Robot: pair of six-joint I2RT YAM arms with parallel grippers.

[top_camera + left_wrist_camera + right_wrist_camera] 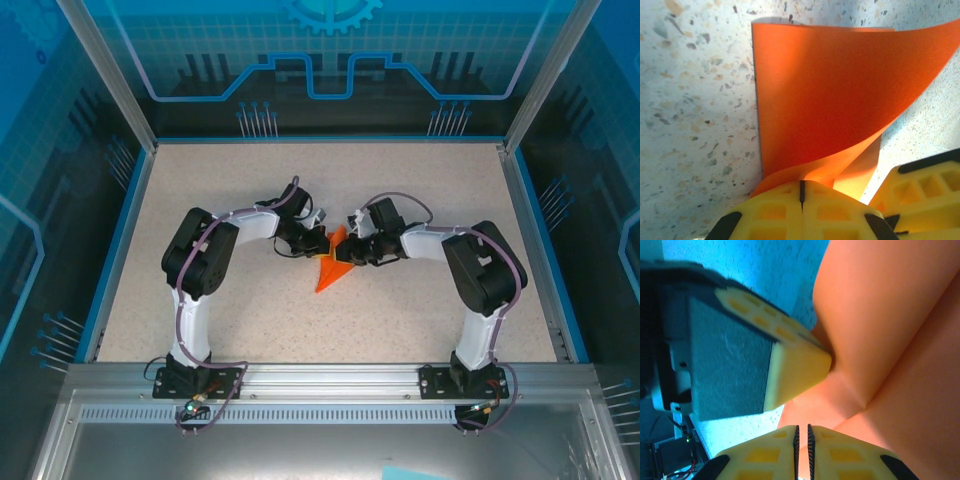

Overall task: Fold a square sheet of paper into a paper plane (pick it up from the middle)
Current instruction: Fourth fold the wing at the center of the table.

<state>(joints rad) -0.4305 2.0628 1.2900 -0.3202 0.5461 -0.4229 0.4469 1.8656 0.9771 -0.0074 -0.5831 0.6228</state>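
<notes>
Plane (333, 270) is pinched by left fingers (771, 216); crease could be torn if pulled apart.

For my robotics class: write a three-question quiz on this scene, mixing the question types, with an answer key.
1. True or false: the paper plane lies flat and untouched on the table.
2. What colour is the plane? A) blue B) orange C) white
3. Fill in: in the left wrist view, the left gripper is closed on the ____.
Key: 1 false; 2 B; 3 paper plane.
</notes>
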